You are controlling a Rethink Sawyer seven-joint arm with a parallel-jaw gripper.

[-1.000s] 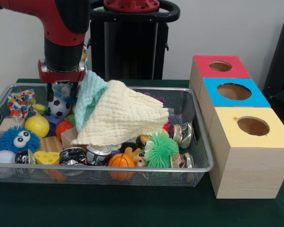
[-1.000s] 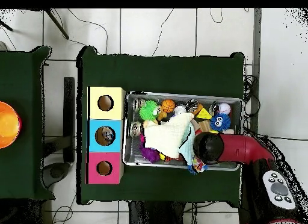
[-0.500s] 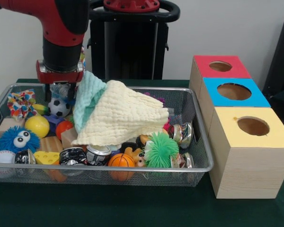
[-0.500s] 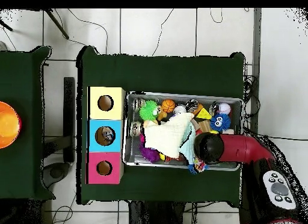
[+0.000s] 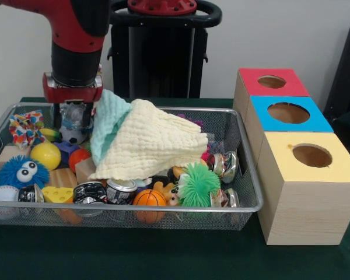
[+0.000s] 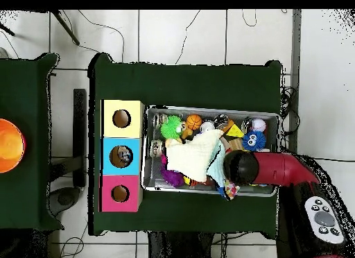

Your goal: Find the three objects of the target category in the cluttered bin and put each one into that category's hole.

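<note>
From the front, we judge the search step is in hand: our gripper (image 5: 76,116) hangs upright at the bin's (image 5: 163,208) back corner, beside the cloth (image 5: 149,143). Whether it grips anything we cannot tell. Next, lift clear. From above, the arm (image 6: 270,168) hides it; the holed boxes (image 6: 121,155) stand beside the bin.

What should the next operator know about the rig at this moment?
End effector: low over the bin's far left corner in the front view, just above a soccer ball, beside the cloth. It is open.
Things: the cloth covers the bin's middle, with clutter around it.
Done: something lies in the blue hole. The red hole and yellow hole look empty.
Left: uncover and sort the rest; the target category does not show.
</note>
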